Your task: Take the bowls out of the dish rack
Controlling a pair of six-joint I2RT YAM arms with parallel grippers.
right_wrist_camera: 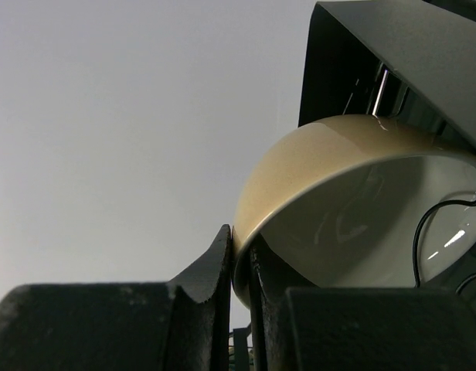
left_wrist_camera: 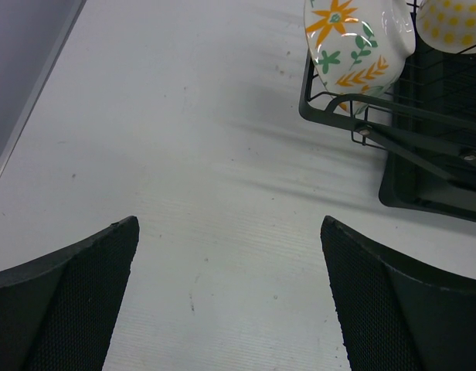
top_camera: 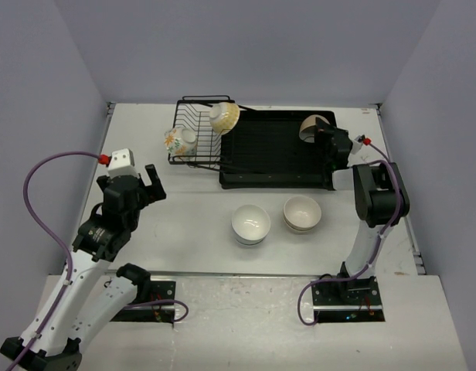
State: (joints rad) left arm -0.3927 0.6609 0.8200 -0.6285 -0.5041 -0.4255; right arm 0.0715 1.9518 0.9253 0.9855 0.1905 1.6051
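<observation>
Dish rack [top_camera: 269, 151]: floral bowl [top_camera: 176, 141], yellow-dotted bowl [top_camera: 224, 117] at left end; beige bowl [top_camera: 314, 126] on edge, right end; white bowl [top_camera: 250, 222], cream bowl [top_camera: 302, 212] in front.

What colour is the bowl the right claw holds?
The bowl is beige outside, white inside; right wrist view.

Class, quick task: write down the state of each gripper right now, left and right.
Left gripper: open, holding nothing.
Right gripper: closed on the rim of the beige bowl.
</observation>
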